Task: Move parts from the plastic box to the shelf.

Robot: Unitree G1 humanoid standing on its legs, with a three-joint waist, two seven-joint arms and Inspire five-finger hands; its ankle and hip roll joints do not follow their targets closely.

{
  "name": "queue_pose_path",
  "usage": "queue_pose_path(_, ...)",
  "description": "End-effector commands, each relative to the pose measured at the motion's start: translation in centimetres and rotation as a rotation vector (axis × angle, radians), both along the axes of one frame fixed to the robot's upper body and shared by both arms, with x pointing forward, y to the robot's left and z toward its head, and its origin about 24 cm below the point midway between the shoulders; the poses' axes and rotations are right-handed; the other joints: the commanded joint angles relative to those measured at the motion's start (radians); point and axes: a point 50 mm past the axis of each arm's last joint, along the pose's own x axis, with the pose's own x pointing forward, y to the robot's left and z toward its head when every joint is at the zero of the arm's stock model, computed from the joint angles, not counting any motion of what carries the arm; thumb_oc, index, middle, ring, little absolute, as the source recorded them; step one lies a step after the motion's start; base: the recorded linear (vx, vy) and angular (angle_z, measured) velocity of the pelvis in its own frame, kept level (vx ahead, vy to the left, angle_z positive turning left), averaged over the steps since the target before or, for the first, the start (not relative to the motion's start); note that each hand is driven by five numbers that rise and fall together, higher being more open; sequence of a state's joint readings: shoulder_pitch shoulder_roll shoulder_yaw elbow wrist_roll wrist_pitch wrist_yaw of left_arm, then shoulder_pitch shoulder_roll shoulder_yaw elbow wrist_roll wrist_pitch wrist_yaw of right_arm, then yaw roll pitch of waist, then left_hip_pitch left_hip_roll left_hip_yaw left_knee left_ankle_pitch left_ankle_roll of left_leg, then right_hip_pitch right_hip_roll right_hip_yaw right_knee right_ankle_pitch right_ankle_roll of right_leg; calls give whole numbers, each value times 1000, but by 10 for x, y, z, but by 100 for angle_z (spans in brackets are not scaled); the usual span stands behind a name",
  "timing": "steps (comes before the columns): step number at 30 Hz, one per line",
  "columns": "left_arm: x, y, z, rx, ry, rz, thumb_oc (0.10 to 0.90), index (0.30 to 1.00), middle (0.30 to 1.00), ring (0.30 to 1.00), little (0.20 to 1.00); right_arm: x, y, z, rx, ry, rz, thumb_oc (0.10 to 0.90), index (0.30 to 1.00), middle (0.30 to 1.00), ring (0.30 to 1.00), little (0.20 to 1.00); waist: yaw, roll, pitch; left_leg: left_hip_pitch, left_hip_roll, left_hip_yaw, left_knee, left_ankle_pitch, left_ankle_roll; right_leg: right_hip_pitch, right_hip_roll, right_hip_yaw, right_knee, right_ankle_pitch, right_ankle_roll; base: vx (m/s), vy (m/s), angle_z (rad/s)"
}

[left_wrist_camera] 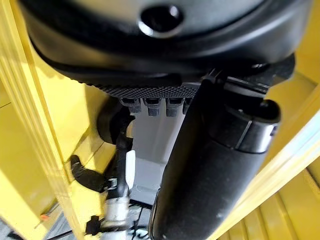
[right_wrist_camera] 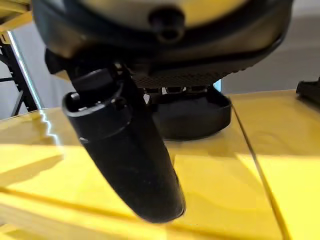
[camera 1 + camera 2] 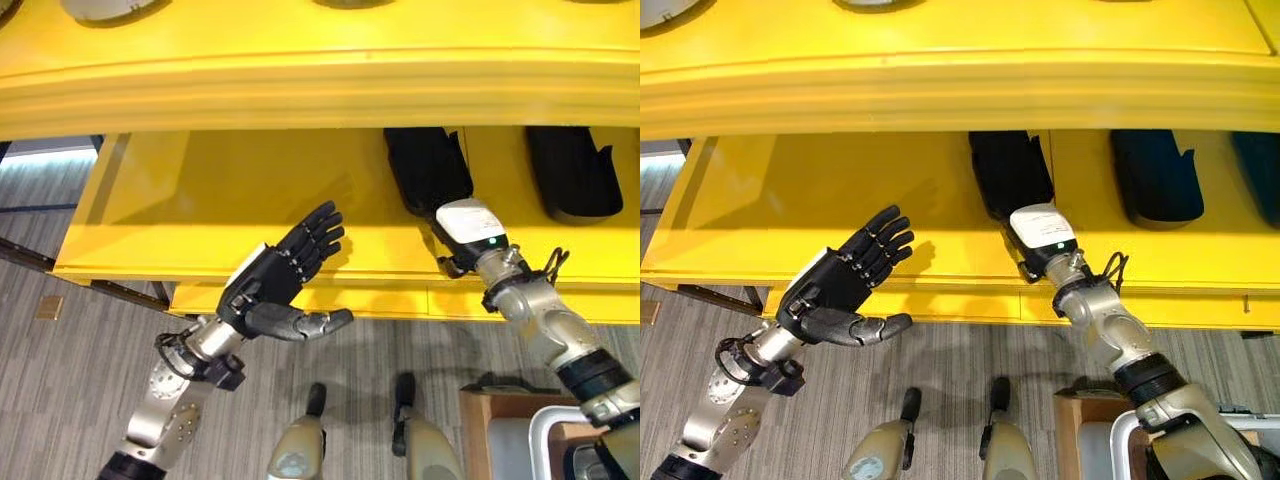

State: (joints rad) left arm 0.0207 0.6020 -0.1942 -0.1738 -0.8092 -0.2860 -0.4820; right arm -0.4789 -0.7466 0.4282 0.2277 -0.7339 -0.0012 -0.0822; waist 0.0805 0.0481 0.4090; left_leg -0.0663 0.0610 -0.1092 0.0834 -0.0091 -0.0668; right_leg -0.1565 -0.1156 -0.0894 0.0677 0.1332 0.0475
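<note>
Down at the lower right of my head view sits the plastic box (image 3: 560, 440), pale-rimmed on a brown stand, close beside my right arm. Just above it, my right hand (image 3: 468, 225) reaches onto the lower level of the yellow shelf (image 3: 250, 190), its white-backed palm over the near end of a long black part (image 3: 428, 165) that lies lengthwise in the middle bay of that level. From my right wrist camera the thumb sticks straight out and the part (image 2: 192, 117) rests flat on the yellow surface just past my palm; my fingers are spread open and do not grip it. A second black part (image 3: 572, 172) lies in the next bay to the right, beyond a thin divider line. My left hand (image 3: 285, 275) hovers in front of the shelf's front edge, well apart from both parts, fingers spread straight and thumb extended, holding nothing. An upper shelf level (image 3: 320, 80) overhangs the bays.
</note>
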Motion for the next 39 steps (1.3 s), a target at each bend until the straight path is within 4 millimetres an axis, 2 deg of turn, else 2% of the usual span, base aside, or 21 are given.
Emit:
queue_pose_path(1,-17,-7,28,-55,-195,-28,900,1000,1000,1000,1000,1,5,16,13,-86,17,900,1000,1000,1000,1000,-1,-14,-110,-22,13,27,-28,57,27,75,12,44,111,-175,3,0,0,0)
queue_pose_path(6,-15,-9,27,-57,-193,-27,900,1000,1000,1000,1000,6,-2,23,47,-239,-39,900,1000,1000,1000,1000,0,-10,-114,-15,14,28,-30,54,27,82,12,46,105,-176,3,12,-1,-2)
queue_pose_path(9,-15,-11,29,-60,-193,-33,900,1000,1000,1000,1000,10,-4,26,124,-206,-52,900,1000,1000,1000,1000,2,-7,-112,-15,12,26,-31,53,26,84,11,44,104,-178,2,0,0,0)
queue_pose_path(11,-16,-11,28,-62,-192,-32,900,1000,1000,1000,1000,9,-2,26,169,-208,-34,900,1000,1000,1000,1000,2,-5,-113,-11,13,26,-32,54,26,86,11,44,105,-178,1,0,0,0)
queue_pose_path(13,-16,-11,28,-67,-189,-28,900,1000,1000,1000,1000,6,3,33,181,-295,-5,900,1000,1000,1000,1000,-2,-3,-115,-9,15,27,-32,54,25,87,12,46,107,-180,0,17,17,0)
queue_pose_path(14,-17,-11,27,-70,-188,-20,900,1000,1000,1000,1000,2,6,42,199,-419,31,900,1000,1000,1000,1000,-5,-1,-116,-8,14,28,-31,52,27,87,11,48,107,-180,0,27,36,-1)
queue_pose_path(17,-18,-13,26,-82,-186,-6,900,1000,1000,1000,1000,-9,17,58,260,-597,135,900,1000,1000,1000,1000,-14,5,-119,-7,15,32,-31,49,28,83,11,54,109,-182,0,22,48,-3)
queue_pose_path(19,-19,-16,25,-91,-184,5,900,1000,1000,1000,1000,-26,33,77,318,-750,286,900,1000,1000,1000,1000,-23,13,-121,-8,11,35,-28,43,29,79,8,59,113,-186,1,21,72,-11)
queue_pose_path(22,-20,-19,26,-111,-176,11,900,1000,1000,1000,1000,-52,53,100,356,-832,487,900,1000,1000,1000,1000,-33,23,-127,-8,5,38,-19,33,26,77,2,65,118,-191,2,33,87,-8)
queue_pose_path(24,-23,-21,24,-114,-168,8,900,1000,1000,1000,1000,-59,55,102,357,-845,496,900,1000,1000,1000,1000,-34,24,-135,-6,2,38,-14,29,25,80,-2,62,119,-191,2,56,43,0)
queue_pose_path(31,-23,-21,24,-107,-150,-24,900,1000,1000,1000,1000,-26,49,94,253,-645,354,900,1000,1000,1000,1000,-14,21,-149,0,-2,28,-11,26,24,94,-9,49,114,-196,2,28,-1,3)
queue_pose_path(35,-22,-21,23,-100,-140,-39,900,1000,1000,1000,1000,0,36,70,174,-419,217,900,1000,1000,1000,1000,-1,16,-151,3,0,21,-14,32,24,99,-11,39,115,-197,1,5,-13,6)
queue_pose_path(39,-19,-22,24,-93,-136,-55,900,1000,1000,1000,1000,13,22,63,127,-367,133,900,1000,1000,1000,1000,9,15,-147,6,0,17,-20,36,24,102,-12,34,113,-193,1,-9,-17,5)
